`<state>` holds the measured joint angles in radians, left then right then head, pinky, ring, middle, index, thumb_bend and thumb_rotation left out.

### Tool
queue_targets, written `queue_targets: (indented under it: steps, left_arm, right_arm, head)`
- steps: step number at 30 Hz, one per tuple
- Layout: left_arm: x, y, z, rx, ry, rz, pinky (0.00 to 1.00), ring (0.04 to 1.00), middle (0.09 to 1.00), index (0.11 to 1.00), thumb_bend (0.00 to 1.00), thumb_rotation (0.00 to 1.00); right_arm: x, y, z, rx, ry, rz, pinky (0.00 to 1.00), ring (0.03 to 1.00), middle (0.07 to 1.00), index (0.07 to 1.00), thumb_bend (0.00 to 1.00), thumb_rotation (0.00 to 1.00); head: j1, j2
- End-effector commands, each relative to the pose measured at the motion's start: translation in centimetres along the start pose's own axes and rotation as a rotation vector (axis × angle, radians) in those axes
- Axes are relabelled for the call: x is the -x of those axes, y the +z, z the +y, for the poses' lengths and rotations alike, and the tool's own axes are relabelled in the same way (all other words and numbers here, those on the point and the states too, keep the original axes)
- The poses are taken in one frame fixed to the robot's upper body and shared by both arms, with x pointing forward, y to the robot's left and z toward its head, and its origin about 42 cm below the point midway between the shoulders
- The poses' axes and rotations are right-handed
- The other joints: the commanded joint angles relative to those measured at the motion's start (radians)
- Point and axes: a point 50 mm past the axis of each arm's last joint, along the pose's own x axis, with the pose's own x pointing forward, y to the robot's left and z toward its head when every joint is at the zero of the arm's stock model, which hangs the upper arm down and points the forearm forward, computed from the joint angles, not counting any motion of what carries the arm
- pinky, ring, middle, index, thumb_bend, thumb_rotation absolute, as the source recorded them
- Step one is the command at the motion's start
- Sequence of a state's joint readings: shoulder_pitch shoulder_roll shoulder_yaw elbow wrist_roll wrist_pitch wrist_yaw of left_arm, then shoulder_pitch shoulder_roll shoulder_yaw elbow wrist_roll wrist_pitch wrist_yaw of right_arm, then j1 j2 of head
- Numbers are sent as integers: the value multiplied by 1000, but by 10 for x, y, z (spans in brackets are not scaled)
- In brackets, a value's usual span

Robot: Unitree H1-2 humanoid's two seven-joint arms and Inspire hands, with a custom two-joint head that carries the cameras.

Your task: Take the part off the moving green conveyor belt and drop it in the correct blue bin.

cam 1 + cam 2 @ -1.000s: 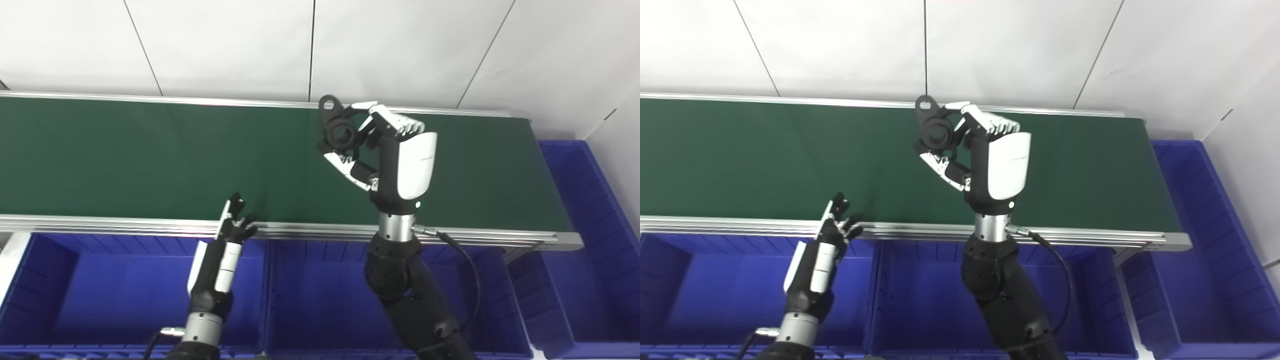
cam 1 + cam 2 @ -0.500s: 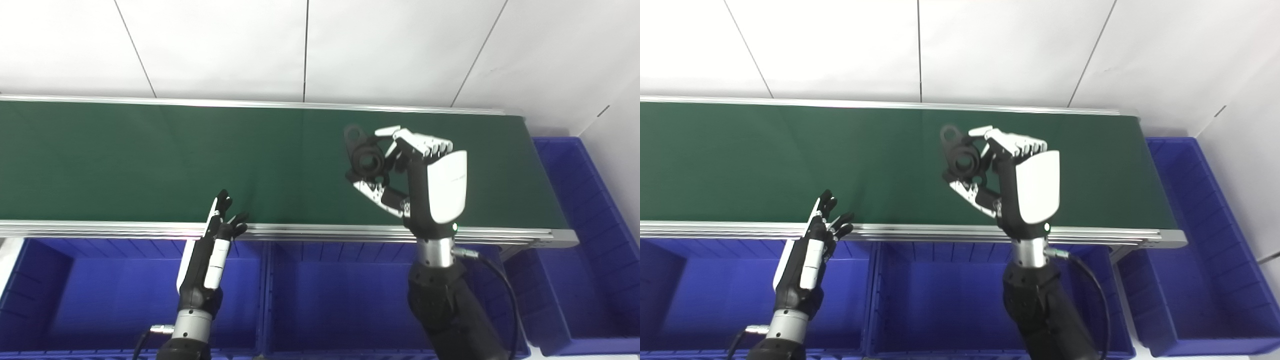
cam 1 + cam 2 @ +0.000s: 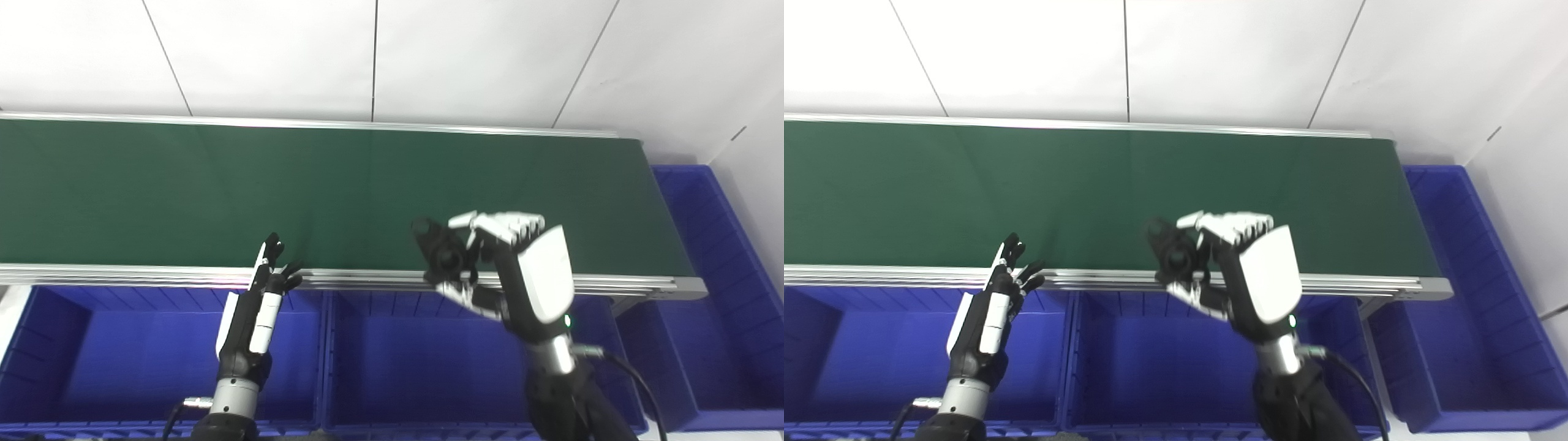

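Observation:
My right hand (image 3: 508, 269) is shut on a black part (image 3: 442, 254) with a round hole, held in the air over the near rail of the green conveyor belt (image 3: 184, 190), just above the back edge of the middle blue bin (image 3: 416, 367). The part (image 3: 1173, 252) is pinched between the thumb below and the fingers above. My left hand (image 3: 260, 309) is open, fingers spread and pointing up, holding nothing, over the left blue bin (image 3: 122, 361) near the rail.
An aluminium rail (image 3: 153, 275) runs along the belt's near edge. A third blue bin (image 3: 723, 306) stands at the belt's right end. A white tiled wall (image 3: 367, 55) rises behind the belt.
My right hand has carried the black part down and toward me, from over the belt's middle to its near rail above the middle bin. The left hand has barely moved.

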<state>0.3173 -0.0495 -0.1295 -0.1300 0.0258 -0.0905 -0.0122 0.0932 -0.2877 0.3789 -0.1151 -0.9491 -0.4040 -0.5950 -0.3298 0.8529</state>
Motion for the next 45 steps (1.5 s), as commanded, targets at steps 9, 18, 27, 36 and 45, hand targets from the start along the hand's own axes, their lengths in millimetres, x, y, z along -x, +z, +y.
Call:
queue_targets:
  steps: [9, 18, 27, 36, 45]
  left_arm:
    - [0, 17, 3, -17, -18, -60, 851, 876, 1000, 1000, 703, 963]
    - [6, 20, 2, -13, -10, -52, 862, 878, 1000, 1000, 737, 960]
    - [10, 24, 0, 1, -7, -51, 858, 870, 994, 1000, 743, 957]
    - [10, 23, 0, -3, -10, -51, 857, 865, 995, 1000, 729, 966]
    - [12, 21, -1, -15, -8, -48, 852, 872, 992, 1000, 724, 968]
  right_arm:
    - [45, -8, -2, -10, 146, -51, 134, 189, 252, 482, 497, 152]
    - [74, -34, 9, 113, 414, 101, 159, 206, 295, 484, 493, 155]
    - [77, -40, 15, 252, 675, 344, 311, 385, 560, 707, 791, 507]
    - [75, -38, 17, 238, 740, 447, 490, 647, 812, 819, 1000, 642]
    - [80, -39, 20, 139, 695, 466, 498, 665, 804, 818, 1000, 727]
  head:
    - [10, 3]
    - [16, 6]
    - [32, 6]
    - [39, 3]
    - [70, -17]
